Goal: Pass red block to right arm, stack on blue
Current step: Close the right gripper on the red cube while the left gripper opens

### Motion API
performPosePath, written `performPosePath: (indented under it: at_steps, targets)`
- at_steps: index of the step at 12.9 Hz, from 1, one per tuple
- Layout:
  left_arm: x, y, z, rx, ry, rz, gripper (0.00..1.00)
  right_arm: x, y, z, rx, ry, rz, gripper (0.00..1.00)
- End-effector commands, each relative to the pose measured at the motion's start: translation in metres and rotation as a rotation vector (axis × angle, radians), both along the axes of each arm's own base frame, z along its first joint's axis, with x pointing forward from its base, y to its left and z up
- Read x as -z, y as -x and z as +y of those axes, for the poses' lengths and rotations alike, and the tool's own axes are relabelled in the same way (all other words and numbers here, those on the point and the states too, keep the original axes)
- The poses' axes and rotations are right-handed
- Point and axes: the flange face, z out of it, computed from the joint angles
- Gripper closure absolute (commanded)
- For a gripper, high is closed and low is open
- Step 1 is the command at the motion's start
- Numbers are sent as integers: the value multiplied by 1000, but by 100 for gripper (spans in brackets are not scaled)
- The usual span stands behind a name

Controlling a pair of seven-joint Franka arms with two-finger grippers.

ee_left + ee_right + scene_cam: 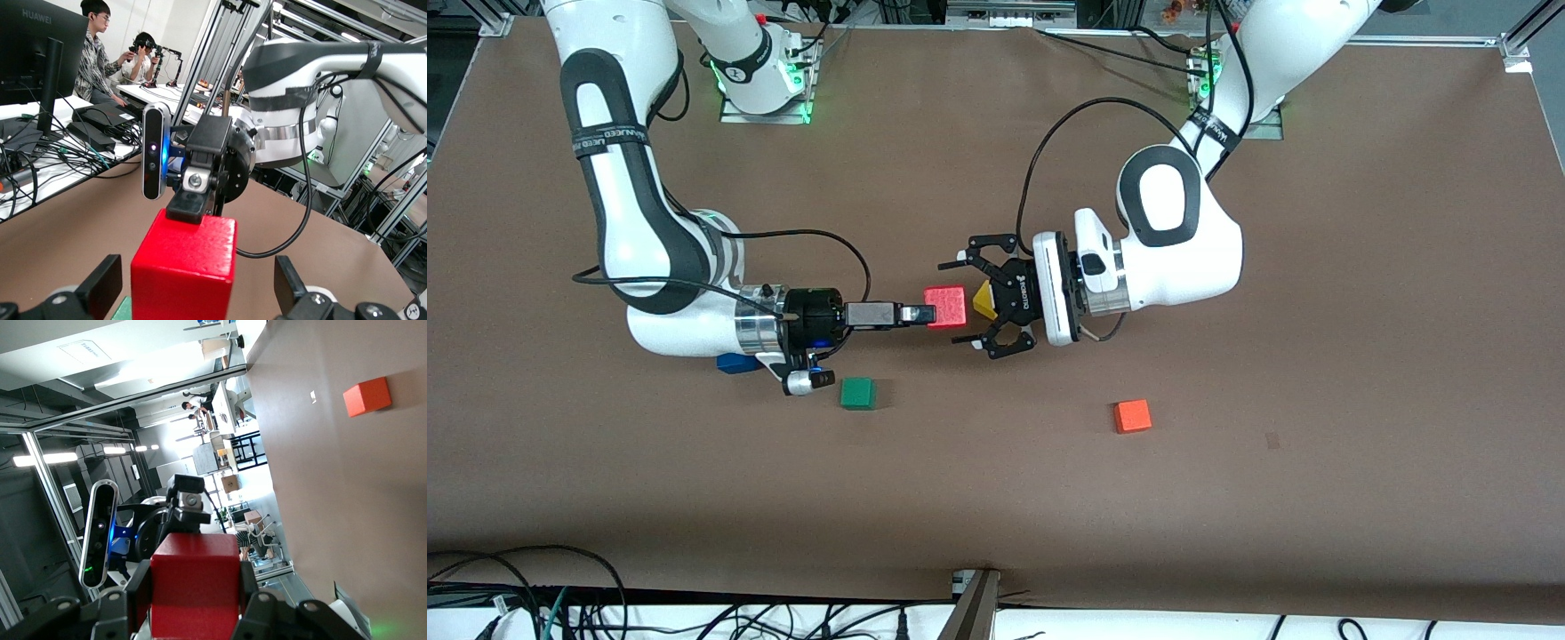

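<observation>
Over the middle of the desk (1316, 498) the handover is being made. The red block (946, 307) is held up in the air, pinched by the slim fingers of the right hand (927, 313), which is clenched on the block's side. The left hand (971, 302) is released: its wide linked fingers (980, 242) are spread to either side of the block and no contact can be seen, which the left wrist view confirms, the block (183, 270) being framed between two parted fingertips (100, 283). So the pass is judged as good as made, with the carry and the stack yet to be done.

To do the step well, the left hand should be drawn straight back along its own axis, so that the block is not clipped by a finger on the way out. The right grip looks shallow, only a fingertip's hold, so the carry should be taken slowly and level. The blue cube (735, 363) is largely hidden under the right wrist, beside the green cube (858, 393); the arm has to be lifted clear before the descent is lined up. An orange cube (1132, 416) lies well apart, nearer the camera, and a yellow piece (983, 300) shows beside the left palm.
</observation>
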Motion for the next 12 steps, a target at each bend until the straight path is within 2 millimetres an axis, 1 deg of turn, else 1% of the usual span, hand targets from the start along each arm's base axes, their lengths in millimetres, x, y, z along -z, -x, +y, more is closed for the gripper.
performPosePath:
  at_steps: [1, 2, 4, 5, 6, 8, 9, 10, 12]
  targets:
    - [-19, 3, 13, -31, 10, 44, 0, -10, -6, -24, 4, 52, -46, 100]
    - [-24, 4, 14, -40, 4, 80, 0, -9, -8, -35, -7, 90, -61, 100]
    - [-27, 7, 19, -11, -101, 90, 0, -9, -13, -62, -65, 238, -116, 100]
    - [-27, 5, 25, 15, -142, 121, 0, -8, -16, -77, -90, 317, -141, 100]
    - [-25, 5, 27, 41, -171, 154, 0, -5, -16, -85, -118, 381, -157, 100]
    - [-20, 3, 40, 91, -260, 208, 0, 3, -14, -102, -181, 518, -186, 100]
    - [-16, 2, 49, 114, -325, 233, 0, 7, -13, -108, -218, 590, -200, 100]
    - [-13, 2, 57, 140, -390, 274, 0, 12, -11, -119, -265, 689, -215, 100]
    - [-8, 5, 66, 147, -547, 328, 0, 15, -13, -142, -348, 869, -246, 100]
